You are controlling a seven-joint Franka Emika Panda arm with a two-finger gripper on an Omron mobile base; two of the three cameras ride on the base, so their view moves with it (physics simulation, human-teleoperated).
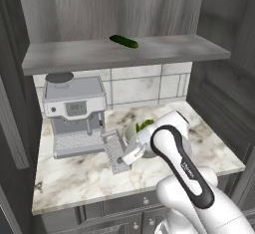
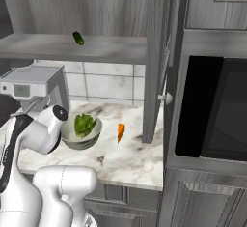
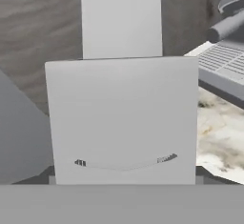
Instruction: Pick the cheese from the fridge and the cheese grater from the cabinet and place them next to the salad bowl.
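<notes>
Risk lies in the release: the small grey perforated metal cheese grater (image 1: 114,152) is held tilted above the marble bench (image 1: 74,178) beside the round grey salad bowl (image 2: 77,136) (orange cheese wedge (image 2: 120,132) opposite), between the hand's (image 1: 122,159) wide-spread fingers; withdrawal could topple it.

- The coffee machine (image 1: 74,116) fills the counter's (image 1: 74,178) left rear, with the cheese grater (image 1: 115,152) held tilted just off its front right corner.
- The salad bowl (image 2: 80,130) sits mid-counter; the cheese (image 2: 120,132) lies to its right, open marble between them.
- A cabinet (image 2: 157,57) side panel walls the counter's right end.
- The shelf (image 1: 124,54) overhead, bearing a cucumber (image 1: 123,41), caps the room above.
</notes>
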